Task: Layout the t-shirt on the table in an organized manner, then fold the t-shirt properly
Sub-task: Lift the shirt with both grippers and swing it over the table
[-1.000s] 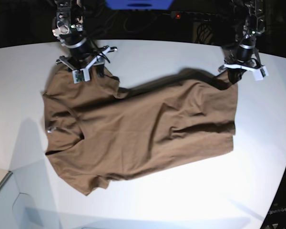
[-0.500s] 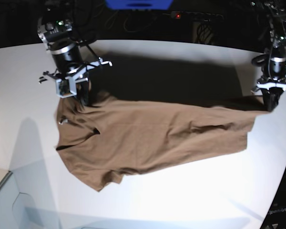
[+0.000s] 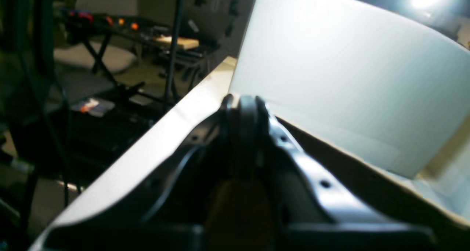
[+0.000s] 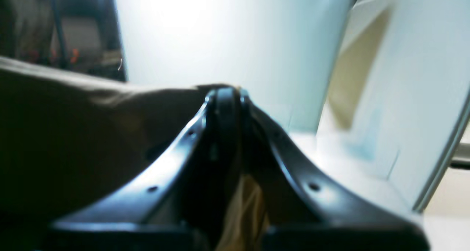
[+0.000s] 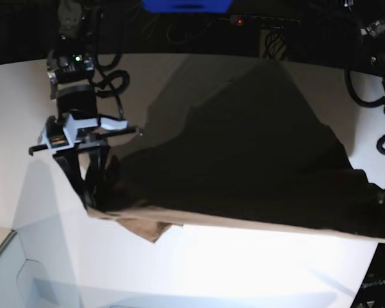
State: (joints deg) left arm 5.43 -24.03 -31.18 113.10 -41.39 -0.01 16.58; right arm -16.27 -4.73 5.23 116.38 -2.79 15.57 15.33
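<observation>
Near the front, the t-shirt [image 5: 256, 192] hangs stretched above the tabletop [image 5: 199, 263], each claw pinched shut on a corner: right claw [image 5: 90, 199], left claw [image 3: 242, 104]. Thin grips could slip; farther back, cloth may bunch.

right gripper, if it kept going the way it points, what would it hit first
Probably the white side panel: the right gripper, shut on the t-shirt, points almost level towards it, though depth is unclear.
</observation>
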